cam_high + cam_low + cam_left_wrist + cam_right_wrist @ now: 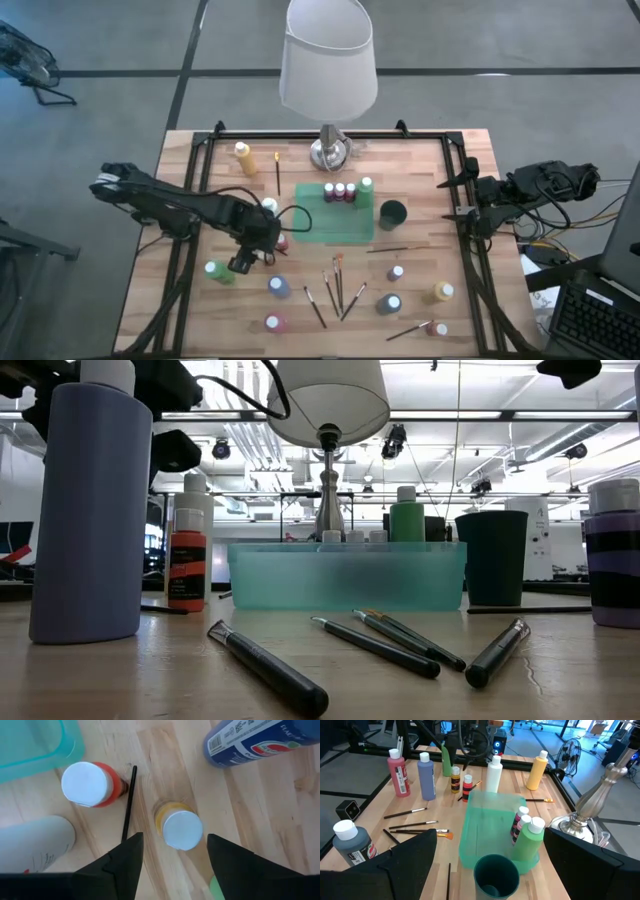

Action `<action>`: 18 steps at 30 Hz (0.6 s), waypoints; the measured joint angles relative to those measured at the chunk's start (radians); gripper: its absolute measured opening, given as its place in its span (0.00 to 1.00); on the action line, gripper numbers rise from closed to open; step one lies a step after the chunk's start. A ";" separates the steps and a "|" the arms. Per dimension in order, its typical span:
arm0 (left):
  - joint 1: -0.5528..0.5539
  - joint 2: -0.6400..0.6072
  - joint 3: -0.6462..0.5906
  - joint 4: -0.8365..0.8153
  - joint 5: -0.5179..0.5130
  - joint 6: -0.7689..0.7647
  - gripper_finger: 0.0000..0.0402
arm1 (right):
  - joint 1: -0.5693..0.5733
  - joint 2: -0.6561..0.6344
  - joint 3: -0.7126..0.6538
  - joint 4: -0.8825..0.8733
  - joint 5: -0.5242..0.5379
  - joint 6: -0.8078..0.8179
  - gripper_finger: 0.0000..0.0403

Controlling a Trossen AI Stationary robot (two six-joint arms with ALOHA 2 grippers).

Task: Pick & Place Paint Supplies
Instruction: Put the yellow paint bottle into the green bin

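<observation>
My left gripper (243,263) hangs open over a small yellow paint bottle with a white cap (182,829). In the left wrist view one finger stands on each side of the bottle and neither touches it. The bottle stands upright on the table between a red bottle (89,784) and a blue bottle (252,740), with a thin black brush (128,802) lying beside it. More bottles (394,303) and several brushes (336,285) lie on the near half of the table. My right gripper (462,198) waits open at the right edge.
A teal tray (312,228) in mid-table holds three small bottles (340,191) and a green one (366,186). A dark cup (392,213) stands to its right. The white-shaded lamp (329,150) stands at the far edge, with a tall yellow bottle (243,158) to its left.
</observation>
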 joint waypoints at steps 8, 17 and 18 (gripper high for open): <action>-0.024 0.000 -0.026 0.063 0.002 -0.004 0.55 | 0.000 0.000 0.000 0.000 0.000 -0.002 0.90; -0.028 -0.002 -0.053 0.116 0.021 -0.024 0.54 | 0.000 0.000 0.000 0.000 0.000 -0.002 0.90; -0.028 -0.002 -0.059 0.126 0.021 -0.021 0.54 | 0.000 0.000 0.000 0.000 0.000 -0.001 0.90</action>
